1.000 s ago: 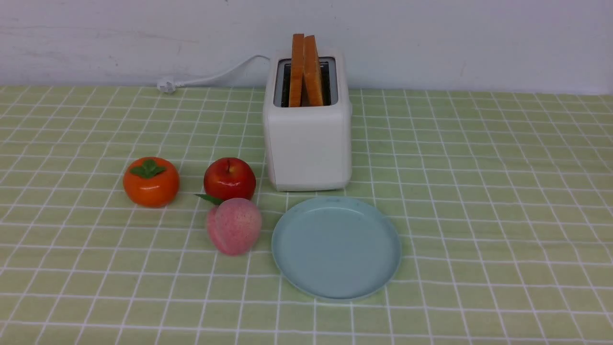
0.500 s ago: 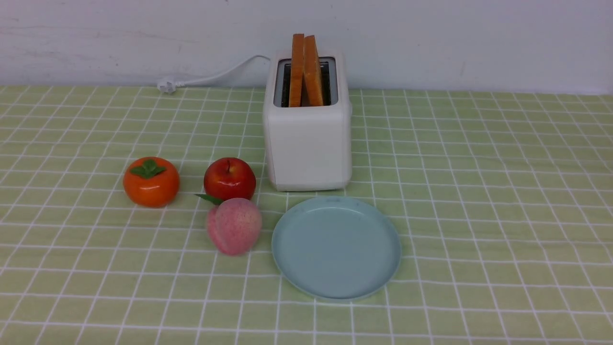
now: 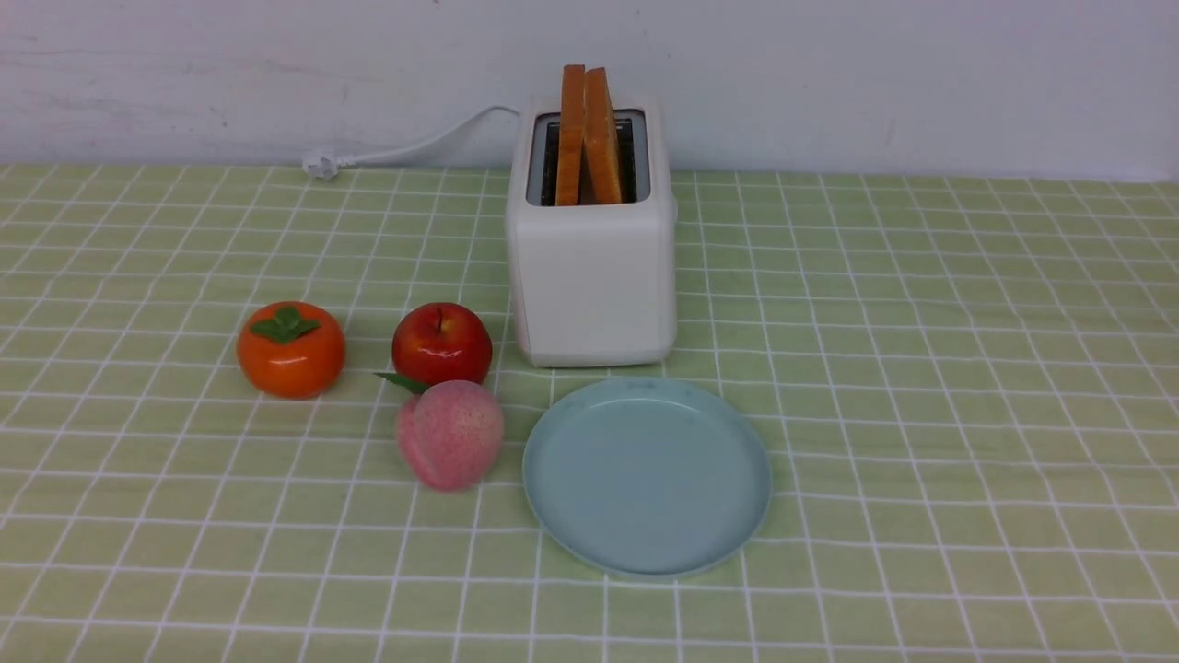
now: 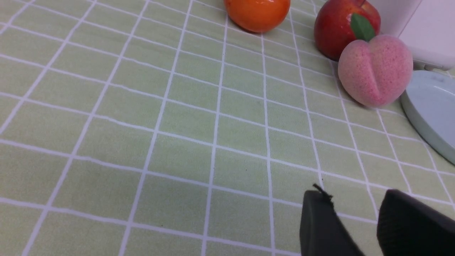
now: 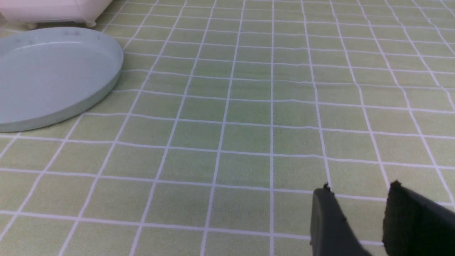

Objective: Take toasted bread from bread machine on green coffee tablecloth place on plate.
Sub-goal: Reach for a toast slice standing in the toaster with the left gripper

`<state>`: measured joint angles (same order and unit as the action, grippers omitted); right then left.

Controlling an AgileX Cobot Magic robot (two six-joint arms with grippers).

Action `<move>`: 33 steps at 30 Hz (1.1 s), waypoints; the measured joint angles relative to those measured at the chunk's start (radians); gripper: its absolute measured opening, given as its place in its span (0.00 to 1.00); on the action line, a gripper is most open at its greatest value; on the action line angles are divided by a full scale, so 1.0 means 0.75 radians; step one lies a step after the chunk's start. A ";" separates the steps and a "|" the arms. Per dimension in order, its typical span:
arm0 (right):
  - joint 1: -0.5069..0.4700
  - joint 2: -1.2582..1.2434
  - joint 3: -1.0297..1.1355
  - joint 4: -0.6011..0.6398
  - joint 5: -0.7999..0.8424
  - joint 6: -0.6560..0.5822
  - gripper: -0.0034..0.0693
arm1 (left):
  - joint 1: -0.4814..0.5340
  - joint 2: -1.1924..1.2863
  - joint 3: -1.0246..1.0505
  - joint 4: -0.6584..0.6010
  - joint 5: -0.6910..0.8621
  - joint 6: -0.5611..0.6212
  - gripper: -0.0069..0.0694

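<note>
Poised low above the green coffee tablecloth (image 4: 106, 106), pointing forward: left gripper (image 4: 353, 199), right gripper (image 5: 359, 193), each claw released, grasping nothing.

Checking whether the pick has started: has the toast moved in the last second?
No. The toasted bread stands exactly as before, sticking up equally far above the top of the bread machine.
</note>
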<state>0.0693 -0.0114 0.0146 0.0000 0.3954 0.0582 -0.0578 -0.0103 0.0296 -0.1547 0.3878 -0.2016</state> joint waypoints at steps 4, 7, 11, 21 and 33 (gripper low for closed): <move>0.000 0.000 0.000 0.000 0.000 0.000 0.38 | 0.000 0.000 0.000 0.019 -0.071 0.016 0.40; 0.000 0.000 0.000 0.000 0.000 0.000 0.38 | 0.000 0.000 0.000 -0.045 -0.188 -0.029 0.40; 0.000 0.000 0.000 0.000 0.000 0.000 0.38 | 0.000 0.000 0.000 -0.246 -0.370 -0.166 0.40; 0.000 0.000 0.000 0.000 0.000 0.000 0.38 | 0.000 0.000 -0.024 -0.532 -0.531 -0.211 0.30; 0.000 0.000 0.016 0.287 -0.323 0.239 0.38 | -0.199 0.185 -0.465 -0.381 -0.186 0.311 0.07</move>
<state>0.0693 -0.0114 0.0262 0.2150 0.1533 0.2377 -0.2072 0.1284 -0.3188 -0.4408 0.2481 0.0320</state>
